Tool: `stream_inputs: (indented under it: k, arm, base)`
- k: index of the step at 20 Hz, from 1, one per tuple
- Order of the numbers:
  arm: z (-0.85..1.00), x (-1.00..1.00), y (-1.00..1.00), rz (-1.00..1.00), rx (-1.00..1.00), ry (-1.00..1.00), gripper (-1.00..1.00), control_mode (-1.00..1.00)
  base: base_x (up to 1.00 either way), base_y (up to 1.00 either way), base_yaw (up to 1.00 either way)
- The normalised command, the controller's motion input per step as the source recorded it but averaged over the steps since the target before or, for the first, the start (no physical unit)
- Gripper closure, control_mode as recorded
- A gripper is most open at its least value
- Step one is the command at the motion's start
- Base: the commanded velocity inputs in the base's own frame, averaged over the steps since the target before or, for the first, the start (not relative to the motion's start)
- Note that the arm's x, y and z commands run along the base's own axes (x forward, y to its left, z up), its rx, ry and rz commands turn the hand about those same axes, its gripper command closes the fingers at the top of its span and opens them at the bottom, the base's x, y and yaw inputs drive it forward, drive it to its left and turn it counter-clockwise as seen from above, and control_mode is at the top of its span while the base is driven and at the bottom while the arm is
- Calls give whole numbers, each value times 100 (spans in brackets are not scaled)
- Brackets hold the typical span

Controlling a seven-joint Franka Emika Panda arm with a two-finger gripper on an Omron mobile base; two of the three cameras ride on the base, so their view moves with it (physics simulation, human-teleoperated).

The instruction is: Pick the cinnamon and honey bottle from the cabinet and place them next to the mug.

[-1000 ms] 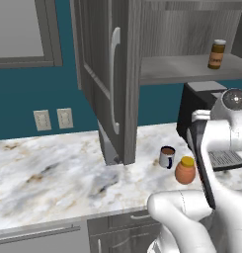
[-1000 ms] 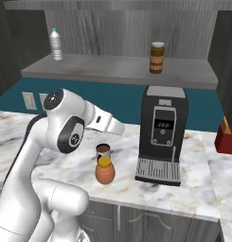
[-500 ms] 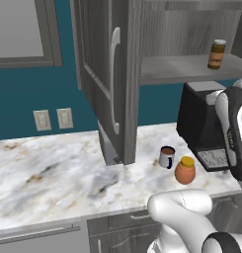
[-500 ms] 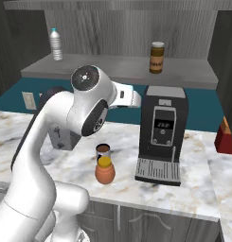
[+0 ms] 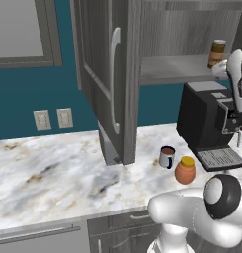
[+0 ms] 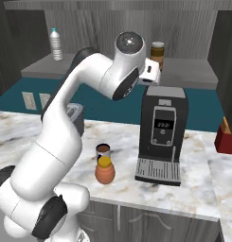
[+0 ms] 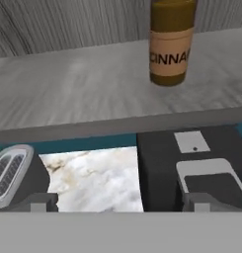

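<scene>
- Cinnamon point(image 7: 172, 42) stands upright on the cabinet point(image 5: 117, 74) shelf, ahead of the gripper point(image 7: 117, 200)
- Gripper spread wide, holding nothing
- Honey bottle point(image 6: 104, 170) sits on the tabletop point(image 5: 53, 168) just beside the mug point(image 5: 166, 157)
- Jar looks light, rigid, smooth-sided, tippy; best pinched mid-body across the label

Honey bottle point(image 5: 185, 170) beside mug point(image 5: 166, 157) on counter point(image 5: 53, 173); cinnamon point(image 5: 217, 53) on cabinet point(image 5: 142, 39) shelf.
</scene>
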Motion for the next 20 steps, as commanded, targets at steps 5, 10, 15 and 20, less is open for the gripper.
stream_inputs:
  k: [5, 10, 15, 20]
  arm:
    - [21, 57, -14, -5, 10, 15, -100, -100]
    - [2, 61, 0, -6, 0, 17, -100, -100]
    - [-5, 26, 0, 0, -2, -8, -100, -100]
    - [-20, -3, 0, 0, 0, -31, -100, -100]
  base:
    - [0, 0, 0]
    - [0, 0, 0]
    - [0, 0, 0]
    - [0, 0, 0]
